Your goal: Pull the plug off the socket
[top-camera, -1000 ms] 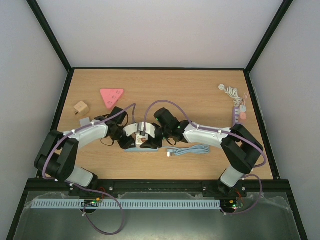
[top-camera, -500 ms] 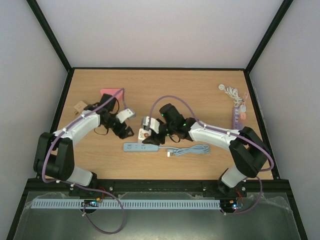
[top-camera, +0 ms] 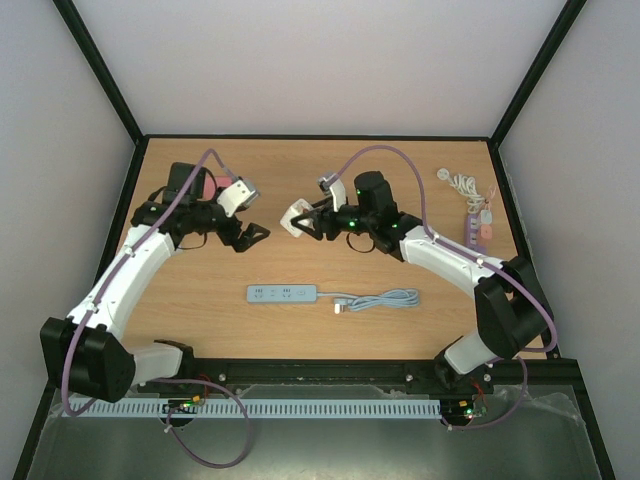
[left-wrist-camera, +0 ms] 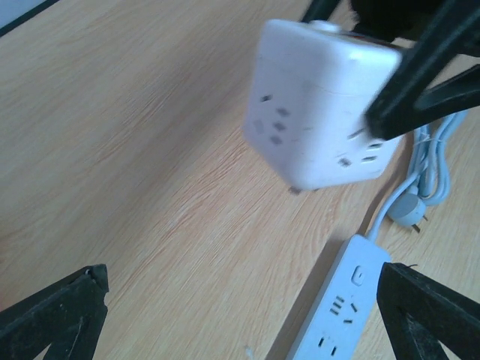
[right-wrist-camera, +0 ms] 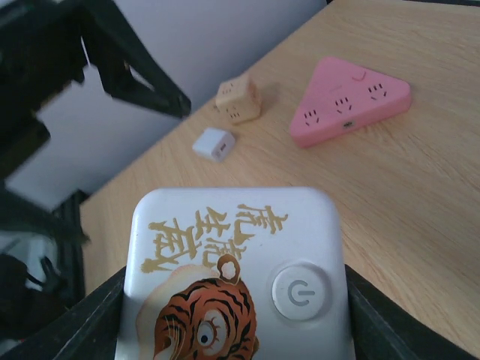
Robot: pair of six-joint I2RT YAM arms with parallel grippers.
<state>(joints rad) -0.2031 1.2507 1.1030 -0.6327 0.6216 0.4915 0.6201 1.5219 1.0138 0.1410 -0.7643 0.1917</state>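
White cube adapter (right-wrist-camera: 236,277), tiger print, power button, clear of power strip (top-camera: 283,293); right fingers (right-wrist-camera: 94,319) pinching it; left fingers (left-wrist-camera: 56,319) spread.

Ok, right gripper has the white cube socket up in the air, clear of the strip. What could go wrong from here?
1. The white cube socket hangs above the table, pinched only by its sides in the right gripper. A slip would likely drop it on the wood or on the loose power strip nearby.
2. The left gripper, jaws wide open, sits close beside the cube. Either arm swinging inward could knock it.
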